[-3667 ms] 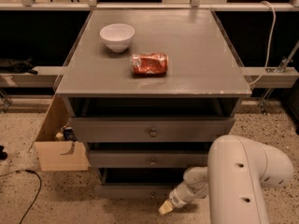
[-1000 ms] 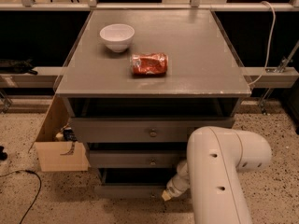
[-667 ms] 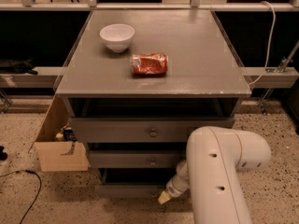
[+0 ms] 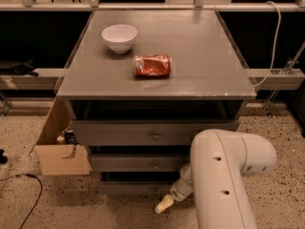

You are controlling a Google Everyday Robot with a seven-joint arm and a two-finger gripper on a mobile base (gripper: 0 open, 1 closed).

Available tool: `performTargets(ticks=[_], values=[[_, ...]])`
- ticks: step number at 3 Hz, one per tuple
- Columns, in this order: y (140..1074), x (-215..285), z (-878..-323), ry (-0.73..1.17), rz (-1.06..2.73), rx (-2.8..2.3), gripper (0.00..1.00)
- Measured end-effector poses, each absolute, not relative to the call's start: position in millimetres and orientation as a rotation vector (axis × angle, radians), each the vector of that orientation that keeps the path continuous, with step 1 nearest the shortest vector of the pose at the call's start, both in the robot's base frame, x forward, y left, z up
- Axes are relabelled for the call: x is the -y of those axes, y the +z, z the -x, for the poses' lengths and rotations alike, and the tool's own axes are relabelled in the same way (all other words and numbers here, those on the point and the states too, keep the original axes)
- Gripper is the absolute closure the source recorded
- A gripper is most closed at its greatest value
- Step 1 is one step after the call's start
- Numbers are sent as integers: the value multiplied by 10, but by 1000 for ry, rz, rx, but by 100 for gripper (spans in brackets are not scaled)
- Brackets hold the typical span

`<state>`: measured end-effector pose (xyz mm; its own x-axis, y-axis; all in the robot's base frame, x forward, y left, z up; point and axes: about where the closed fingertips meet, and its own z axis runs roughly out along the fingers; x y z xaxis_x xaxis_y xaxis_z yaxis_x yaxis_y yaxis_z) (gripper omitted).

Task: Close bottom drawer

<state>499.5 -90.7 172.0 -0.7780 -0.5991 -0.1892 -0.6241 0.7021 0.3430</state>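
Note:
The grey cabinet has three drawers. The bottom drawer [image 4: 136, 187] is the lowest one, with a flat grey front just above the floor, standing out a little with a dark gap above it. My gripper [image 4: 164, 204] shows as a cream tip low in front of that drawer's right part, at the end of my white arm [image 4: 224, 175]. The arm covers the drawer's right end.
The middle drawer [image 4: 138, 163] and top drawer [image 4: 152, 133] each have a small knob. On the cabinet top sit a white bowl [image 4: 119, 37] and a red crumpled can [image 4: 152, 65]. A cardboard box [image 4: 59, 149] stands on the floor at the left. A cable [image 4: 28, 185] lies on the speckled floor.
My arm has shifted slightly left in front of the drawers' right side. The gripper tip stays low by the bottom drawer, shifting slightly.

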Motion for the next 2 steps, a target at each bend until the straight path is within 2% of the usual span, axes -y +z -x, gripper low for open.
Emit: performTargets(ticks=[2], values=[[1774, 797, -5274, 528, 1022, -2796, 0]])
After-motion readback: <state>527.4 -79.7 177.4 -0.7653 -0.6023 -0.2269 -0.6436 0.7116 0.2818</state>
